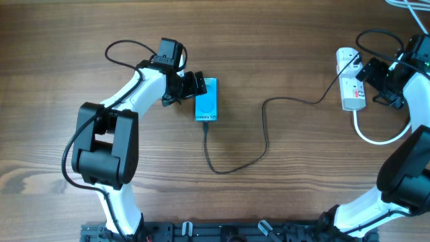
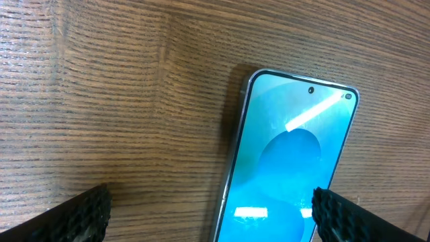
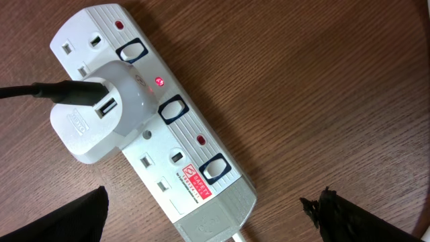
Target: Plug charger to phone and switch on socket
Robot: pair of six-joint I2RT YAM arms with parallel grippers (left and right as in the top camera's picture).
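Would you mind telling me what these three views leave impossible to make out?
- Overhead: whether the charger tip is seated in the phone; too small to tell.
- Left wrist: the phone's port end; cut off by the bottom edge.
- Overhead: the switch positions on the socket; too small to read.
- Right wrist: the socket's lead end; cut off by the bottom edge.

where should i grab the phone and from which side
Across its long edges, near the middle, coming down from above: the phone lies flat, screen up, and the black charger cable runs to its short lower end, so keep clear there.
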